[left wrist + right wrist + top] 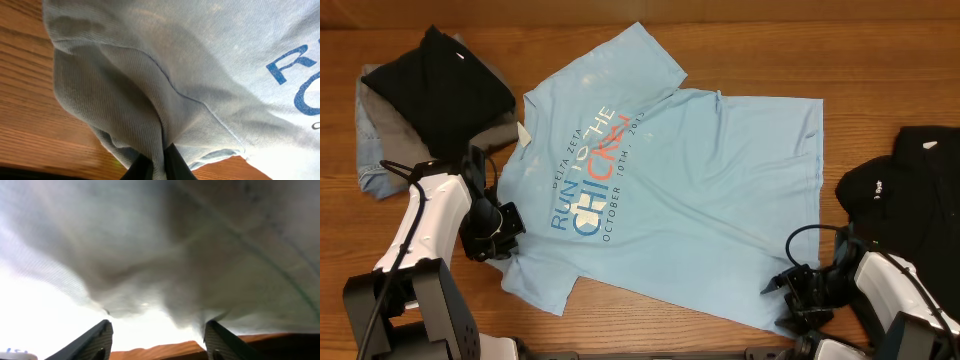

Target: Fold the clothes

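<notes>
The clothes, a light blue T-shirt [710,190] with blue and orange-red chest lettering [588,170], lies spread and creased on the wooden table [640,20]. My left gripper [508,232] sits at the shirt's left edge by a sleeve. In the left wrist view that gripper [159,167] is shut on a bunched fold of the blue fabric [150,85]. My right gripper [782,292] is at the shirt's lower right hem. In the right wrist view its fingers [100,340] stand wide apart, open, with blurred fabric [175,245] just ahead and brushing the right fingertip.
A black garment [440,75] lies on a grey and blue cloth pile [380,140] at the back left, close to the left arm. Another black garment [910,180] lies at the right edge beside the right arm. Bare wood [30,100] shows by the held sleeve.
</notes>
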Robot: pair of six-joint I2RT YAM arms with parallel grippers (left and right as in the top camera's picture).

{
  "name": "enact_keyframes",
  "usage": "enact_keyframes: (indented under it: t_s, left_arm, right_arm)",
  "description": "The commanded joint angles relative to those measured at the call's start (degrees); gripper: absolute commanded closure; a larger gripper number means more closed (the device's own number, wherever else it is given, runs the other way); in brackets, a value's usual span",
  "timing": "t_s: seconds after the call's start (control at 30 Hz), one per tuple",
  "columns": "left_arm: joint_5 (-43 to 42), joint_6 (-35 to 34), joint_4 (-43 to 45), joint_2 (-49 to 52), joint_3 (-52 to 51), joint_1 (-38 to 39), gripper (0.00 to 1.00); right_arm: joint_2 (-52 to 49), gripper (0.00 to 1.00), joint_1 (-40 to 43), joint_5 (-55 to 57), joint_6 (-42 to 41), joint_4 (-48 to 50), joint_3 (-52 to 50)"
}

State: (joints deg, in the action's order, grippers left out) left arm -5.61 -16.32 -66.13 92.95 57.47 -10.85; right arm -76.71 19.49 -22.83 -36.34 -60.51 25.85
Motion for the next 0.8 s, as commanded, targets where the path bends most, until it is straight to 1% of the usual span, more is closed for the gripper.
enact_keyframes:
  t_s: [0.0, 0.03, 0.1, 0.13, 0.17, 0.2, 0.23, 0.3, 0.37, 0.53, 0.67, 0.7, 0.77]
  left_arm:
    - [-0.44, 1.11, -0.02, -0.83, 0.94, 0.28, 0.91]
    - [-0.46, 1.11, -0.02, -0.83, 0.94, 0.28, 0.91]
    - [-0.44, 1.11, -0.04, -0.83, 0.94, 0.28, 0.91]
    - [-0.46, 1.11, -0.04, -0.83, 0.94, 0.28, 0.91]
    - [-0.46, 1.11, -0.07, -0.83, 0.94, 0.28, 0.91]
    - [-0.46, 1.11, -0.09, -0.83, 0.94, 0.28, 0.91]
    - [-0.46, 1.11, -0.13, -0.83, 0.94, 0.28, 0.91]
    - [-0.46, 1.14, -0.20, -0.83, 0.96, 0.28, 0.92]
    - [-1.07, 1.86, -0.26, -0.83, 1.38, 0.28, 0.91]
    - [-6.58, 3.69, -1.09, -0.90, 4.79, 0.28, 0.91]
    - [-6.62, 5.18, -5.05, -1.66, 8.92, 0.26, 0.95]
    - [-6.43, 5.68, -6.80, -2.64, 10.67, 0.26, 0.96]
    - [-6.34, 6.10, -8.04, -4.02, 11.87, 0.26, 0.96]
  right_arm:
    - [-0.13, 0.38, 0.13, 3.76, 0.20, 1.49, -1.25]
    - [-0.13, 0.43, 0.13, 3.72, -0.02, 2.10, -1.53]
    - [-0.13, 0.61, 0.13, 3.72, -1.14, 3.08, -2.38]
    - [-0.13, 0.67, 0.13, 3.63, -1.31, 3.50, -2.89]
    - [-0.13, 0.82, 0.13, 3.06, -1.25, 3.78, -3.13]
    - [-0.13, 0.93, 0.13, 3.06, -1.20, 3.67, -3.13]
    - [-0.13, 0.96, 0.13, 3.06, -1.18, 3.65, -3.10]
    - [-0.13, 0.96, 0.13, 2.97, -1.03, 3.17, -2.82]
    - [0.15, 0.96, 0.13, -1.14, 3.23, 4.00, -1.88]
    - [2.16, 0.96, 0.13, -7.37, 7.02, 3.39, 1.38]
    - [6.12, 0.96, 0.13, -6.82, 9.53, -3.08, 7.13]
    - [8.92, 0.96, 0.13, -4.72, 9.64, -7.45, 10.86]
    - [11.37, 0.96, 0.13, -2.58, 9.62, -11.19, 14.12]
